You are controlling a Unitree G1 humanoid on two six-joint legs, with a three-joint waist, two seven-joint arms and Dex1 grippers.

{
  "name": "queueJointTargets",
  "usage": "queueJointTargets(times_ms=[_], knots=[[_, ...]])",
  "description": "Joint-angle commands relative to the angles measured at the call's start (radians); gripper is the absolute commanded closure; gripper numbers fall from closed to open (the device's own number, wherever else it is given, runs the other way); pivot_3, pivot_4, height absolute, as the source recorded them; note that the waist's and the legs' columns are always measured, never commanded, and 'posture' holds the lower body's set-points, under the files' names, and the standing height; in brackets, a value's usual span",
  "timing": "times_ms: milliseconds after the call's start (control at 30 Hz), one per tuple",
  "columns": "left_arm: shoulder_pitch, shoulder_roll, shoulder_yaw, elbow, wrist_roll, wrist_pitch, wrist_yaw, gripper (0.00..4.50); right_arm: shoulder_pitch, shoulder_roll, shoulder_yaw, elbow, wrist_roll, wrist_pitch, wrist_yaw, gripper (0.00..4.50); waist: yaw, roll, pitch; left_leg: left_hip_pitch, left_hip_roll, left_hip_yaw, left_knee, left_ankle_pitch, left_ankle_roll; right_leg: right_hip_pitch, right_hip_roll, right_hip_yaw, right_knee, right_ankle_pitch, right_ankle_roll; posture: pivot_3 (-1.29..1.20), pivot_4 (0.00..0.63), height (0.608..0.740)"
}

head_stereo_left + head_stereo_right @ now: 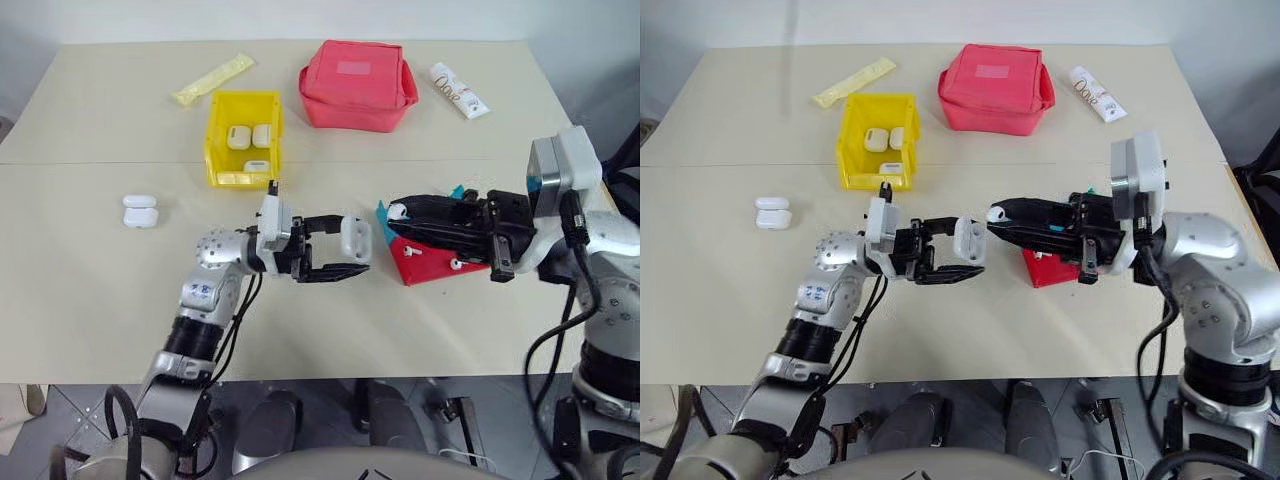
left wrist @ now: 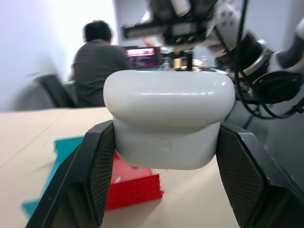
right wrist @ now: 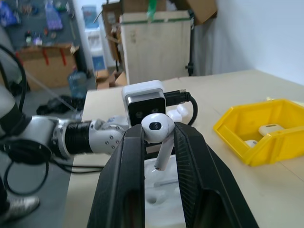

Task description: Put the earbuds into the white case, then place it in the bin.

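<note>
Now, going left to right: the left gripper point(image 1: 340, 255) has its fingers clamped on the white case point(image 1: 356, 238), held above the surface, lid apparently open. Just right of it, the right gripper point(image 3: 159, 142) pinches an earbud point(image 3: 158, 130), pointing at the case. The yellow bin point(image 1: 222, 140) waits behind.

Five white cases: three in the yellow bin point(image 1: 243, 140) at the far left, one on the tabletop point(image 1: 90, 290) at the left point(image 1: 139, 211), one in the left pincer point(image 1: 355, 238). Three earbuds: one in the right pincer point(image 1: 397, 211), two on the red tray point(image 1: 455, 264). One red pouch point(image 1: 357, 86), two tubes point(image 1: 459, 90).
</note>
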Motion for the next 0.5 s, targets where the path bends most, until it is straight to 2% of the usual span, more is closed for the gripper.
queueJointTargets(times_ms=[33,500], knots=[[-0.040,-0.023,0.010,-0.014,-0.043,-0.001,-0.047,1.71,0.006,0.034,0.029,0.022,-0.005,-0.067,-0.017,3.99,-0.001,0.000,0.000,0.000,0.000,0.000,0.000,0.000,0.000,0.000,0.000,0.000,0.000,0.000,0.000,0.00,0.150,0.740],[-0.043,-0.016,0.030,-0.116,-0.065,0.109,-0.025,1.71,0.035,0.086,0.152,0.141,-0.086,-0.217,0.005,3.99,-0.005,0.000,0.000,0.000,0.000,0.000,0.000,0.000,0.000,0.000,0.001,0.000,0.000,0.000,0.000,0.00,0.150,0.740]])
